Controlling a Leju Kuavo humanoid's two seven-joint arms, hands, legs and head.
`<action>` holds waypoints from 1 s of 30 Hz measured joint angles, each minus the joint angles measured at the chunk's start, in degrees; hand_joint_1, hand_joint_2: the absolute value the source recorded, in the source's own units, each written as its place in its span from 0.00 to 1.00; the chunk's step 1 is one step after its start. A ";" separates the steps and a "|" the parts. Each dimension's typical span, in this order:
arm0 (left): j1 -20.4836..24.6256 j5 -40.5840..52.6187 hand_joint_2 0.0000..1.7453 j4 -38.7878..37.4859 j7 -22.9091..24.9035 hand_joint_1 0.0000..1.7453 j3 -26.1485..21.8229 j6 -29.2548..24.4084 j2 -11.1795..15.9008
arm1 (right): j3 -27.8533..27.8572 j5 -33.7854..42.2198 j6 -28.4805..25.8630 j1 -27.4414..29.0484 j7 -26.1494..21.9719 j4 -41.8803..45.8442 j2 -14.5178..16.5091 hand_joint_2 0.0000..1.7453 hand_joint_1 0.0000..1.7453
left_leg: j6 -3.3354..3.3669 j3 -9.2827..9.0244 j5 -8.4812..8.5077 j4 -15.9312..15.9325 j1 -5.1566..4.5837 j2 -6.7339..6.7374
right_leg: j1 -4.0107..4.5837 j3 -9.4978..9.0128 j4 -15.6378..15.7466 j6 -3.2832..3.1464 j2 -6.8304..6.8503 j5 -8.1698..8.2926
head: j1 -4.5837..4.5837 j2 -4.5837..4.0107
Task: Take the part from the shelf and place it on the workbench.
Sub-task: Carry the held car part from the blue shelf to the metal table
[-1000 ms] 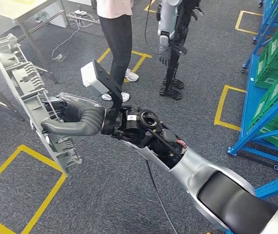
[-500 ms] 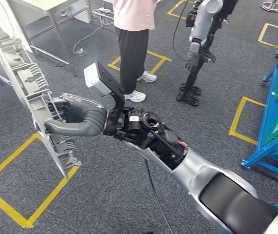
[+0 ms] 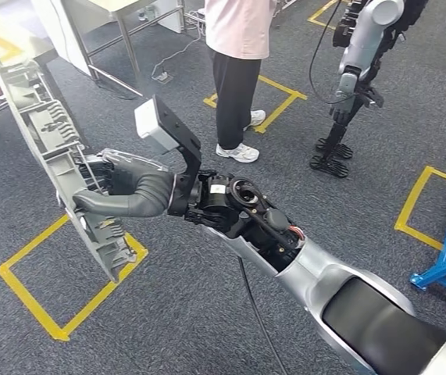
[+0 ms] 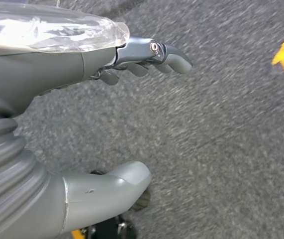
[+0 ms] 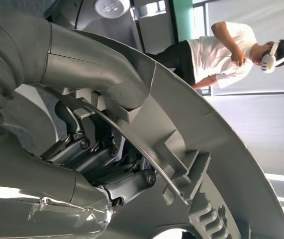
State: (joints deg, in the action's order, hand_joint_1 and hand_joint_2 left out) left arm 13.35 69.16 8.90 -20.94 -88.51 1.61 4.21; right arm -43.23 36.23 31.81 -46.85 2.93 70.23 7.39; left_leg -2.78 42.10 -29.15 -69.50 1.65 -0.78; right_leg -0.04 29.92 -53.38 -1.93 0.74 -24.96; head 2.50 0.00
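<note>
Head view: the right hand grips a long grey ribbed plastic part at nine o'clock, held tilted above the dark carpet; a person in a pale shirt stands at twelve o'clock, another silver-and-black humanoid robot at one o'clock. Left wrist view: the left hand hangs over carpet, fingers extended and apart from the thumb, holding nothing. Right wrist view: thumb and fingers clamp the part's rib.
</note>
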 joint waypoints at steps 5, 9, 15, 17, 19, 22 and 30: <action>0.63 1.35 1.00 0.01 0.41 0.00 0.10 0.19 -0.18 | 0.48 0.74 -1.75 1.26 1.62 2.31 -1.40 1.00 1.00 | -0.32 -5.53 5.55 9.95 0.07 2.18 | 0.17 0.29 -0.83 0.79 2.51 -0.59 | -1.30 0.00; 1.29 2.10 1.00 0.00 0.69 0.00 0.45 0.41 -0.49 | 0.99 0.76 -2.87 1.55 2.33 4.32 -2.72 1.00 1.00 | 1.59 -7.28 6.20 13.82 -0.34 2.12 | 0.65 0.48 -1.47 1.76 3.91 -1.21 | -0.86 0.00; 2.13 2.91 1.00 0.00 1.21 0.00 1.21 0.64 -0.77 | 1.35 0.78 -3.27 2.26 2.42 6.22 -4.31 1.00 1.00 | 3.06 -7.27 6.48 13.96 -0.20 0.30 | 0.04 5.33 -12.97 3.02 0.43 -7.89 | 0.44 0.00; 2.39 3.00 1.00 0.00 1.28 0.00 1.44 0.64 -0.93 | 1.46 0.78 -3.03 2.56 2.18 6.31 -4.83 1.00 1.00 | 3.17 -7.23 6.51 13.95 -0.32 -0.62 | 0.03 8.09 -18.87 2.99 -0.24 -9.58 | 1.16 0.00; 2.45 2.99 1.00 0.00 1.29 0.00 1.50 0.64 -1.05 | 1.52 0.78 -2.69 2.67 1.87 6.31 -5.07 1.00 1.00 | 3.17 -7.29 6.53 13.94 -0.48 -1.68 | 0.09 7.28 -16.51 2.47 -0.74 -6.96 | 1.76 0.00; 2.69 2.66 1.00 0.00 1.26 0.00 1.54 0.79 -1.22 | 1.53 0.77 -1.94 2.16 1.26 6.22 -5.11 1.00 1.00 | 2.92 -7.16 6.70 13.92 -0.59 -3.19 | 0.23 2.47 -5.66 1.19 -3.39 -1.38 | 2.15 0.00; 2.83 -0.07 1.00 0.02 1.34 0.00 1.53 1.58 0.03 | 0.75 -0.63 1.91 -0.68 -3.98 2.32 -3.20 1.00 1.00 | 0.68 -2.10 2.51 5.67 -0.51 -0.62 | 0.03 0.24 -0.17 0.13 -0.50 0.07 | 0.91 0.00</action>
State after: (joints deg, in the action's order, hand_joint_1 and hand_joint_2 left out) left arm 16.18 69.08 8.91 -19.60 -86.98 3.19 4.25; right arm -42.48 35.59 33.72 -47.53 -1.04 72.55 4.18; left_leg -2.10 39.99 -26.64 -63.83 1.14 -1.40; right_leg -0.01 30.16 -53.55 -1.80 0.24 -24.89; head 3.41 0.00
